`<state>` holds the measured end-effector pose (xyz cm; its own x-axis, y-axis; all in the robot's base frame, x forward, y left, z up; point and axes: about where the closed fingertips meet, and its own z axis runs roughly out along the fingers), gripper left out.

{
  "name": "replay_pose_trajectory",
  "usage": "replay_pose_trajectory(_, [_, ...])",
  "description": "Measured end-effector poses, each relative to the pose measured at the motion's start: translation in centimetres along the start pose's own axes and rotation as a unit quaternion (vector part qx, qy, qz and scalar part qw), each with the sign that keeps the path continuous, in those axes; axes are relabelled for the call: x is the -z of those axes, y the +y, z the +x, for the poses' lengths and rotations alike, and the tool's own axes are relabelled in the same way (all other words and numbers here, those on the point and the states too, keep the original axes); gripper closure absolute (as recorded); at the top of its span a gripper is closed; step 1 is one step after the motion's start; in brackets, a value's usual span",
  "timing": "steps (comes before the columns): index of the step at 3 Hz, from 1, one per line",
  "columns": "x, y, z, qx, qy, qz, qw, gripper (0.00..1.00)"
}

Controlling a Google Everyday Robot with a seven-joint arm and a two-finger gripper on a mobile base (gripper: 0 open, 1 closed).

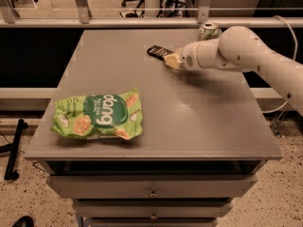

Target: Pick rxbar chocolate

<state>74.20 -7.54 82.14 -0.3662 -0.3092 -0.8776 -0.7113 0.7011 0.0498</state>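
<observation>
The rxbar chocolate (158,51) is a small flat black bar lying on the grey table top (189,112), far of centre. My gripper (171,60) comes in from the right on a white arm and sits low over the table. Its tan tip is at the bar's near right end and hides part of it. Whether it touches the bar cannot be told.
A white-green drink can (209,31) stands at the far edge, just behind my arm. A large green snack bag (98,116) lies near the front left of the table. Drawers sit below the table's front edge. A railing runs behind the table.
</observation>
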Motion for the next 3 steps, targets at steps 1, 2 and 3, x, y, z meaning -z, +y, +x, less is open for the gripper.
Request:
replay_pose_trajectory(1, [0.01, 0.02, -0.02, 0.0, 0.0, 0.0, 1.0, 1.0])
replay_pose_trajectory(2, [0.01, 0.02, -0.02, 0.0, 0.0, 0.0, 1.0, 1.0])
replay_pose_trajectory(3, [0.01, 0.03, -0.02, 0.001, 0.0, 0.0, 1.0, 1.0])
